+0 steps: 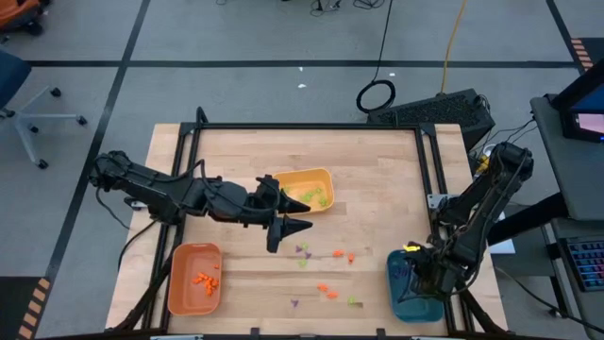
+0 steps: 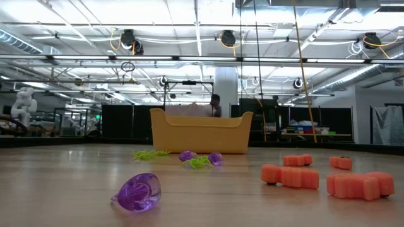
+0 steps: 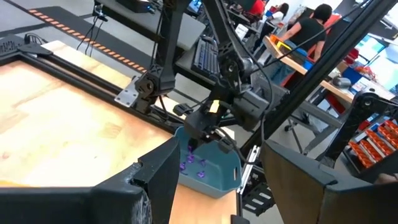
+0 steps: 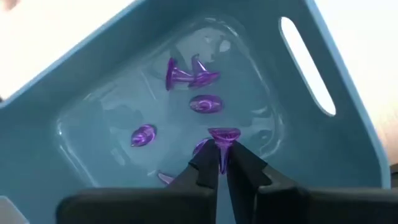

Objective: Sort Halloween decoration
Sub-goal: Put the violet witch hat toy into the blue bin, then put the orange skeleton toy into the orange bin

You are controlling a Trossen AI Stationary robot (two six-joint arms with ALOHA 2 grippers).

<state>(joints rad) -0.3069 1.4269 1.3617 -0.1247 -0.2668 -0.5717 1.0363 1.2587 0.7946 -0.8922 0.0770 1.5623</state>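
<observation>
The Halloween decoration is many tiny pieces. Orange, green and purple ones (image 1: 326,274) lie loose on the table's near middle. Orange ones lie in the orange tray (image 1: 179,297), green ones in the yellow tray (image 1: 321,177), and several purple ones (image 4: 205,104) in the teal tray (image 1: 401,304). My right gripper (image 4: 222,163) reaches down into the teal tray and is shut on one purple piece (image 4: 224,134). My left gripper (image 1: 304,215) hovers open beside the yellow tray with nothing between its fingers. My right gripper pinches the purple piece by its thin stem (image 4: 222,154) between its two fingertips. The fingers point down into the teal tray from above. The piece's flared end (image 4: 224,133) sticks out beyond the tips toward the tray floor; whether it touches the floor I cannot tell.
A black frame (image 1: 311,126) runs round the wooden table. In the low view a purple piece (image 2: 137,191) and orange pieces (image 2: 291,176) lie in front of the yellow tray (image 2: 201,132). People and benches show in the room beyond the table.
</observation>
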